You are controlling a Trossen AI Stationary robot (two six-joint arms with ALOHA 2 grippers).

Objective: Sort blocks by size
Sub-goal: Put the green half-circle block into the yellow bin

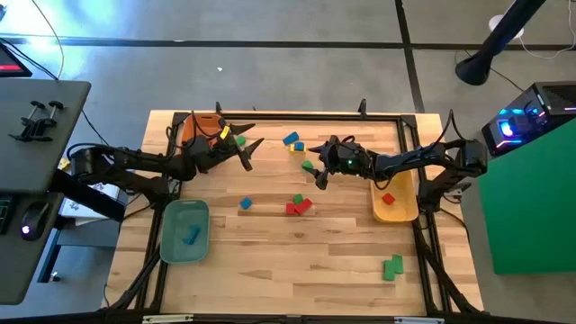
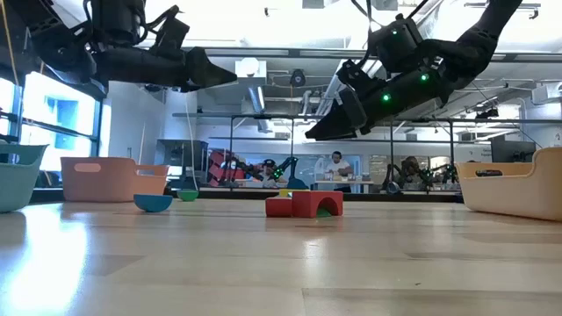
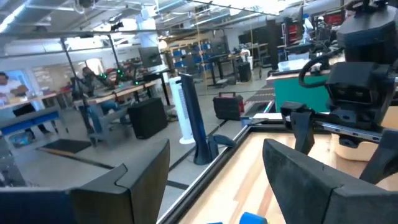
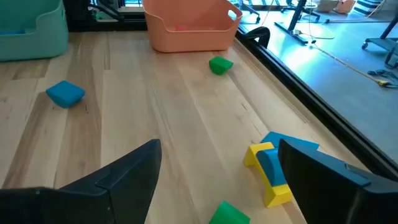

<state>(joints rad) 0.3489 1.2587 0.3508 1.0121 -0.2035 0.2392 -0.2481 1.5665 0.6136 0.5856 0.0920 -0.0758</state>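
Observation:
Small blocks lie scattered on the wooden table. A green block (image 1: pixel 307 166) lies under my right gripper (image 1: pixel 314 166), which is open and raised above the table (image 2: pixel 320 127). In the right wrist view that block (image 4: pixel 227 213) shows between the fingers. A blue block (image 1: pixel 291 139) and a yellow-and-blue one (image 1: pixel 298 147) lie just beyond. My left gripper (image 1: pixel 251 147) is open, empty and raised (image 2: pixel 211 75) beside the orange tray (image 1: pixel 200 126). A green block (image 1: pixel 239 140) lies by it. Red blocks (image 1: pixel 297 208) lie at mid-table.
The teal tray (image 1: pixel 185 232) at the near left holds a blue block (image 1: pixel 190 236). The yellow tray (image 1: pixel 396 200) at the right holds a red block (image 1: pixel 388 199). A blue block (image 1: pixel 245 203) lies at mid-table and green blocks (image 1: pixel 392 266) at the near right.

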